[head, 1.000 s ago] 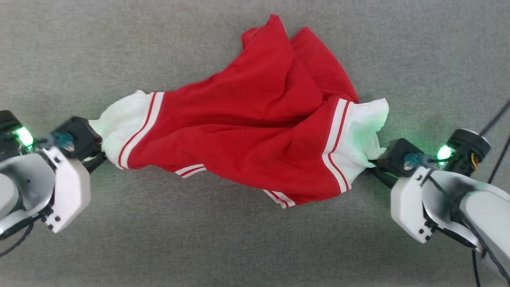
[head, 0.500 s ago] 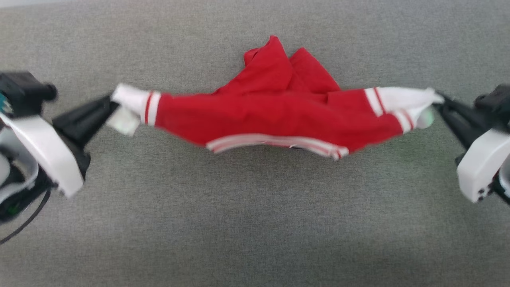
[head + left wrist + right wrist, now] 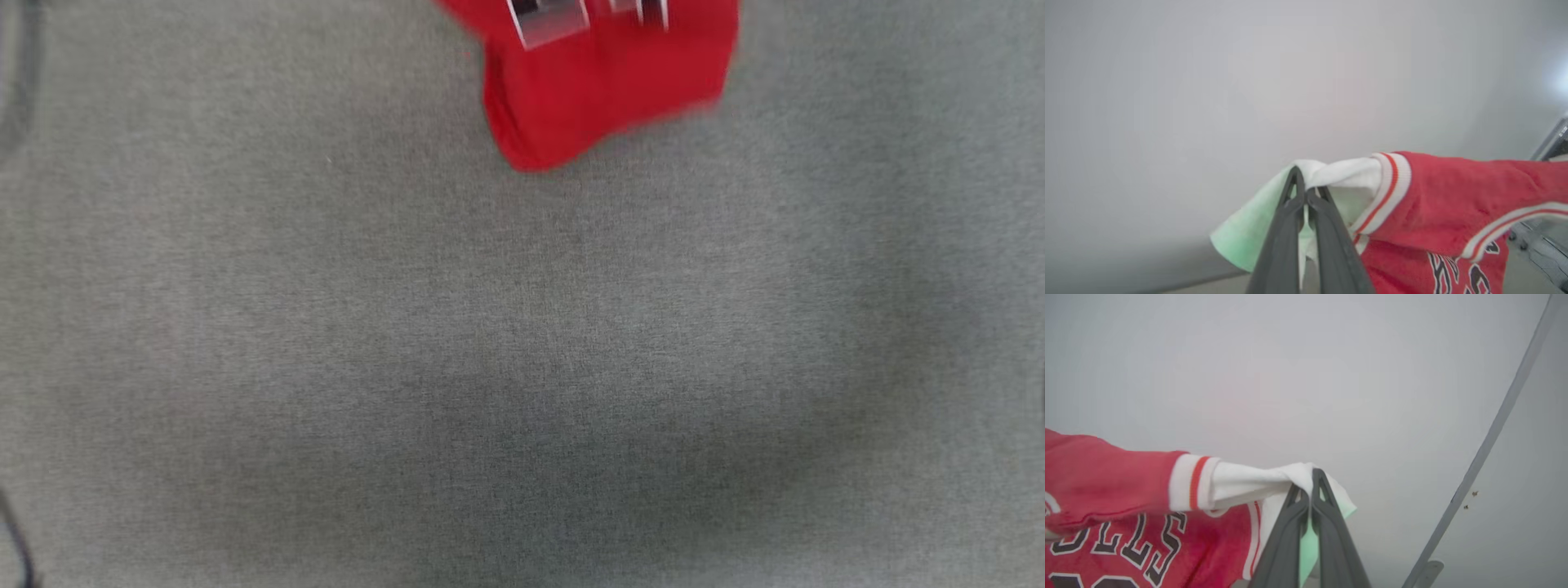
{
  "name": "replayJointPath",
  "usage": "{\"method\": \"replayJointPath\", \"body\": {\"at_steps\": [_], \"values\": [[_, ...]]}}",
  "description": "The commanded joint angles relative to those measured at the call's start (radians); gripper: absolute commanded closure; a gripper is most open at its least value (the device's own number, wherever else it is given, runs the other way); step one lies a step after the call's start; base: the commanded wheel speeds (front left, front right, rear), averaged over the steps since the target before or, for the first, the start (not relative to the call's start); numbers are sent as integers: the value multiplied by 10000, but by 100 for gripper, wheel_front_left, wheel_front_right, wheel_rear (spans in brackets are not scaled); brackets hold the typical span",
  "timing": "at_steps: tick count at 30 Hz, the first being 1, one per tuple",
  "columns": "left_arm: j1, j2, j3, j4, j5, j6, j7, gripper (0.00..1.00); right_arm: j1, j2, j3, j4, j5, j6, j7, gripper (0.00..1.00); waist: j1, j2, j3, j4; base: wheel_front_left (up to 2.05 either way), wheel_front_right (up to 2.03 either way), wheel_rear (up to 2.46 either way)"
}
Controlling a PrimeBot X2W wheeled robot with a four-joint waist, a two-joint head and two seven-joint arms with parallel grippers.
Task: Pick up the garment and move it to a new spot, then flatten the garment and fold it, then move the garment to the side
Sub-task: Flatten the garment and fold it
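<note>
The garment (image 3: 604, 90), a red T-shirt with white sleeves, hangs blurred at the top edge of the head view, its lower hem above the grey surface. In the left wrist view my left gripper (image 3: 1304, 192) is shut on one white sleeve, and the red body of the garment (image 3: 1445, 196) stretches off to the right. My right gripper (image 3: 1312, 486) in the right wrist view is shut on the other white sleeve, the garment (image 3: 1106, 477) running left with black-and-white lettering on its chest. The shirt is held up in the air between both grippers.
A wide grey fabric surface (image 3: 522, 367) lies under the hanging shirt. A thin dark cable (image 3: 12, 531) shows at its lower left edge. A slanted grey metal bar (image 3: 1494, 433) crosses the right wrist view against a pale wall, and a metal frame (image 3: 1551, 143) stands at the left wrist view's right edge.
Both grippers have pulled the sleeves apart and raised the garment off the grey surface. It lay crumpled between them; now it hangs stretched, with its hem at the top of the head view.
</note>
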Motion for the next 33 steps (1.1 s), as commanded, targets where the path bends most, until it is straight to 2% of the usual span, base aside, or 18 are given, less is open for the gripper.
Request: {"method": "replayJointPath", "body": {"at_steps": [1, 6, 10, 14, 18, 22, 23, 25, 29, 33], "values": [[-848, -283, 346, 724, -5, 49, -184, 100, -1081, 243, -125, 636, -409, -25, -493, 100, -1, 0, 323, -61, 0, 0, 0], [-2792, -1013, 1171, 2324, 266, 38, -510, 100, -3489, 756, -657, 2449, -1499, -27, -1678, 100, -1, 0, 376, -141, 0, 0, 0], [-3121, -1316, 1139, 2464, 441, 32, -553, 100, -4260, 931, -797, 3570, -1975, -25, -2092, 100, -1, 0, 237, -125, 0, 0, 0], [-1941, -1221, 1116, 2123, 23, 32, -560, 100, -3739, 811, -504, 4385, -1948, -25, -2223, 100, -1, 0, 45, -114, 0, 0, 0], [49, -865, 636, 927, -461, 29, -440, 100, -2585, 591, 191, 4689, -1596, -25, -2156, 100, -1, 0, -194, -11, 0, 0, 0], [2376, -397, 248, -601, -1091, 29, -501, 100, -893, 100, 1051, 4326, -885, -25, -1810, 100, -1, 0, -516, 189, 0, 0, 0], [2376, -397, 248, -601, -1091, 29, -501, 100, -893, 100, 1051, 4326, -885, -25, -1810, 100, -1, 0, -516, 189, 0, 0, 0], [3486, -122, 129, -1369, -1325, 28, -519, 100, 90, -238, 1353, 3875, -351, -25, -1558, 100, -1, 0, -690, 275, 0, 0, 0], [5473, 430, -124, -2762, -1508, 28, -557, 100, 2350, -983, 1638, 2496, 756, -25, -698, 100, -1, 0, -1049, 412, 0, 0, 0], [7149, 876, -19, -3824, -1335, 28, -576, 100, 4839, -1713, 1252, 677, 1716, -25, 337, 100, -1, 0, -1409, 545, 0, 0, 0]]}}
